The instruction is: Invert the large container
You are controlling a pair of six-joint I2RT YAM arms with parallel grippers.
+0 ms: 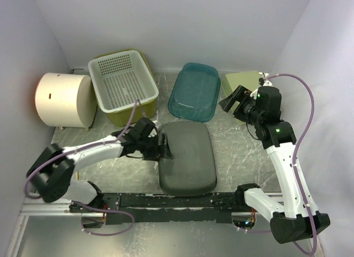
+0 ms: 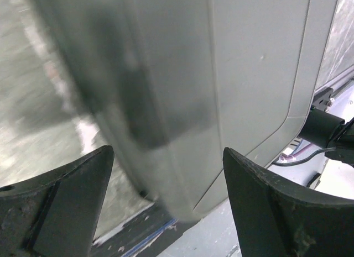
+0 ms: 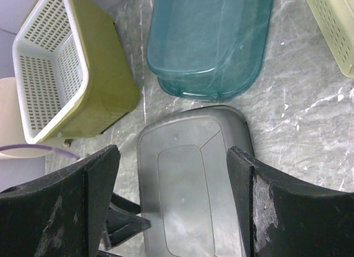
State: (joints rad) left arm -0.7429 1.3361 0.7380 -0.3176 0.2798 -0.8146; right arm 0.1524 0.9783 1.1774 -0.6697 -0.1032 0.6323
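The large container point(image 1: 187, 156) is a dark grey plastic tub. It lies bottom-up on the table in the middle, its flat base facing up point(image 3: 188, 196). My left gripper point(image 1: 163, 146) is open at the tub's left side, low by the table. In the left wrist view the tub's grey wall point(image 2: 238, 74) fills the space ahead of the open left gripper point(image 2: 167, 152), and nothing is held. My right gripper point(image 1: 235, 99) hangs open above the back right, empty, and the right gripper point(image 3: 172, 152) looks down on the tub.
A white perforated basket point(image 1: 123, 80) sits in an olive-green bin point(image 1: 128, 116) at the back left. A cream cylinder point(image 1: 63, 99) lies left of it. A teal tub point(image 1: 193, 91) stands behind the grey one, and a pale green basket point(image 1: 243, 80) at the back right.
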